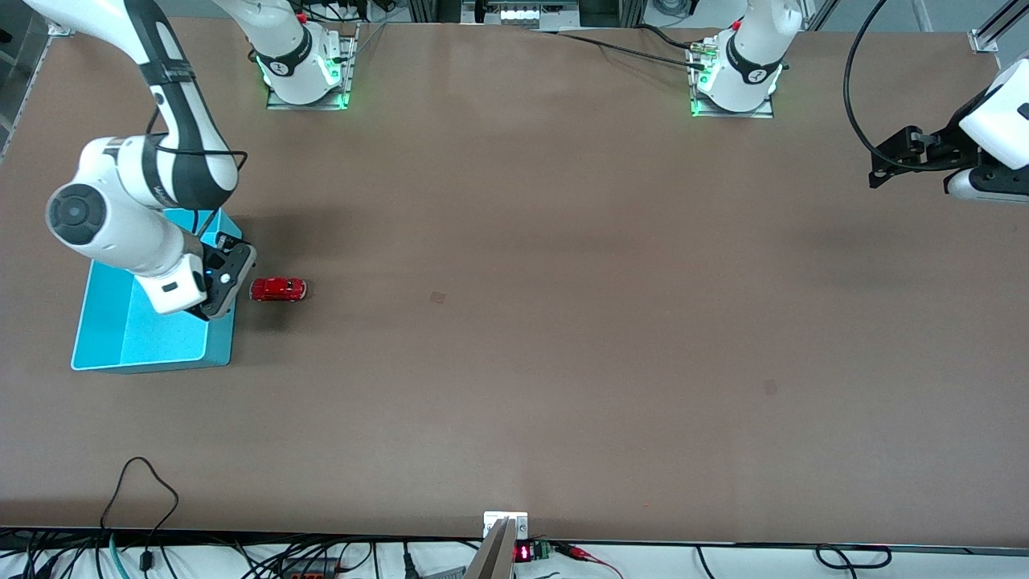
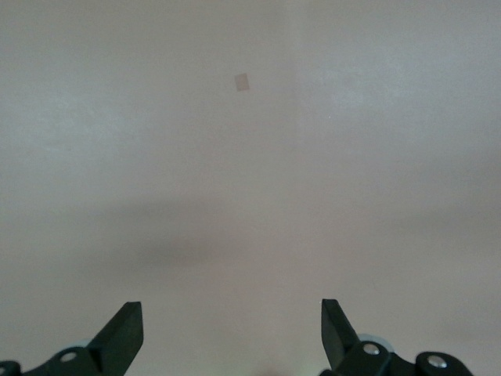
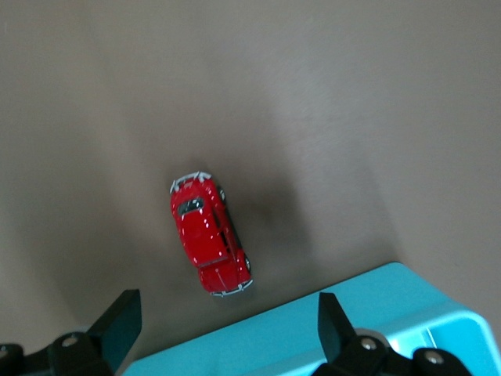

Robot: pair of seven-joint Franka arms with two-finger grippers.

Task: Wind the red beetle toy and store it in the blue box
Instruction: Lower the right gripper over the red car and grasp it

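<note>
The red beetle toy (image 1: 278,289) stands on its wheels on the brown table, just beside the blue box (image 1: 153,363), on the box's side toward the left arm's end. In the right wrist view the toy (image 3: 210,243) lies a little clear of the box's wall (image 3: 376,321). My right gripper (image 1: 223,280) hangs over that wall of the box; it (image 3: 227,313) is open and empty, with the toy not between its fingers. My left gripper (image 1: 888,163) waits over the table's end by the left arm; it (image 2: 231,313) is open and empty above bare table.
Two small darker patches mark the table (image 1: 438,297) (image 1: 770,388); one shows in the left wrist view (image 2: 243,82). A black cable (image 1: 856,104) loops by the left arm. Cables and a small device (image 1: 505,531) line the table's near edge.
</note>
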